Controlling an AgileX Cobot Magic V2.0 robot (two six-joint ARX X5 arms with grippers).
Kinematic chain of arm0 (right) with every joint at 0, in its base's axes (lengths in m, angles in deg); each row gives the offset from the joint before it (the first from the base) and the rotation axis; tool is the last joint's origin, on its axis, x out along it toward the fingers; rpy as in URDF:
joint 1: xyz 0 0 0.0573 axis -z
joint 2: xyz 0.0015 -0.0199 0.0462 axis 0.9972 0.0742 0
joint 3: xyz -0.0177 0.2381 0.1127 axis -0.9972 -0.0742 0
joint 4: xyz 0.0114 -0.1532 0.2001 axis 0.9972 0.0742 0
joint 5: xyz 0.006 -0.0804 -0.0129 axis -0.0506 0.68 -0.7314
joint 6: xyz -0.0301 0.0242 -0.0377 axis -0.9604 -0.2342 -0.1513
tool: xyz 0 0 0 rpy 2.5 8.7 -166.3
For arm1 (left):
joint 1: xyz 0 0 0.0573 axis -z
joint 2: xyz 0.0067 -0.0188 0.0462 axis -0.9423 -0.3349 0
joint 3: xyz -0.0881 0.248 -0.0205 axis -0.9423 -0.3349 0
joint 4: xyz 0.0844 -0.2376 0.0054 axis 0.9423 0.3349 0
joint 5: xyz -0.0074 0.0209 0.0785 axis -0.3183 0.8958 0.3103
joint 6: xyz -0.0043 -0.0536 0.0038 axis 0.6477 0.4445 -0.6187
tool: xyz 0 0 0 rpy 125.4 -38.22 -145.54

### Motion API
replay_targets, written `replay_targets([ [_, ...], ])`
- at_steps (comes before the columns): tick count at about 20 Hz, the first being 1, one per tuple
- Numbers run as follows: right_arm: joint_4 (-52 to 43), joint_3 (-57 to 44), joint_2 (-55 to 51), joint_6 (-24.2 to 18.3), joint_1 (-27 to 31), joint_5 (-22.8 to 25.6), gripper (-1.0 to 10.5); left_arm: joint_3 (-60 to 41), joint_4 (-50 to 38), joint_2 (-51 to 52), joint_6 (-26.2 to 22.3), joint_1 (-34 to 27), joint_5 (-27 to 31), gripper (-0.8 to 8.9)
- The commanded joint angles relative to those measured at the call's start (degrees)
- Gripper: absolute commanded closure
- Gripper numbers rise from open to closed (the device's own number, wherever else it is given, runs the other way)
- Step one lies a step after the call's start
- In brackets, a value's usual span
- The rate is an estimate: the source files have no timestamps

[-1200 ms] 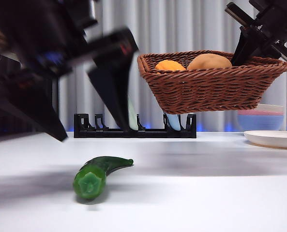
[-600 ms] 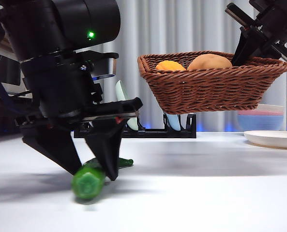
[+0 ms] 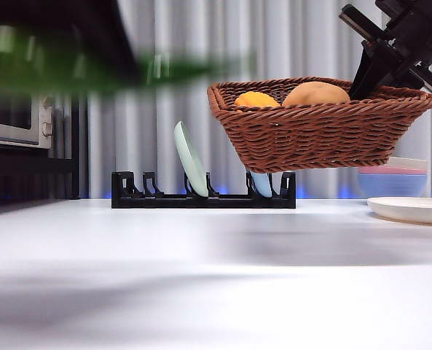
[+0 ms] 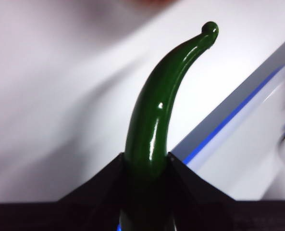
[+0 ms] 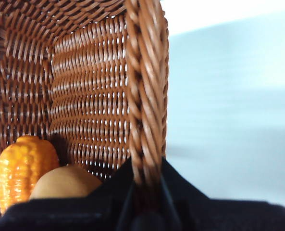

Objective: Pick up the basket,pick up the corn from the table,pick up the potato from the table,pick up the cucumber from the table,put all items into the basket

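I hold the basket (image 3: 321, 124) aloft in my right claw (image 5: 144, 192), corn (image 3: 256, 98) and potato (image 3: 315, 92) inside; left claw (image 4: 147, 168) grasps the cucumber (image 4: 154, 120), upper left, undelivered.

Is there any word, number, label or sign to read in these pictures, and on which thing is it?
None: there is no readable text.
The basket, corn, potato and cucumber carry no print.
The oven knobs are too blurred to show marks.
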Motion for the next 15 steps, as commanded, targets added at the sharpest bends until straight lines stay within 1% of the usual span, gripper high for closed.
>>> replay_targets([
  [1,-0.87,0.39,0.33,0.85,-0.13,-0.55,9.6,3.72,-7.52,2.89,2.51,0.22,4.52,8.21],
  [2,-0.85,0.39,0.33,0.85,-0.22,-0.59,9.6,6.16,-9.9,2.58,-0.33,0.04,6.58,8.21],
  [4,-0.79,0.39,0.33,1.01,-0.66,-0.61,9.6,11.93,-13.05,-1.05,-7.8,-1.16,11.04,8.22],
  [5,-0.79,0.39,0.33,1.03,-0.87,-0.59,9.6,15.3,-13.14,-3.91,-9.81,-2.43,11.78,8.22],
  [6,-0.74,0.39,0.33,1.03,-1.07,-0.68,9.6,18.69,-13.11,-7.34,-11.43,-4.0,11.21,8.22],
  [9,-0.26,0.39,0.33,1.03,-2.62,-0.57,9.6,27.34,-14.23,-18.08,-14.99,-8.98,6.1,8.22],
  [12,-0.2,0.39,0.33,1.01,-3.63,-0.52,9.6,34.62,-15.69,-29.44,-17.11,-12.31,5.35,8.22],
  [14,-0.2,0.39,0.35,1.01,-4.02,-0.52,9.6,39.41,-15.82,-36.72,-17.33,-14.75,5.11,8.22],
  [15,-0.2,0.39,0.33,1.01,-4.02,-0.48,9.6,41.05,-15.96,-39.63,-18.08,-15.47,4.11,8.22],
])
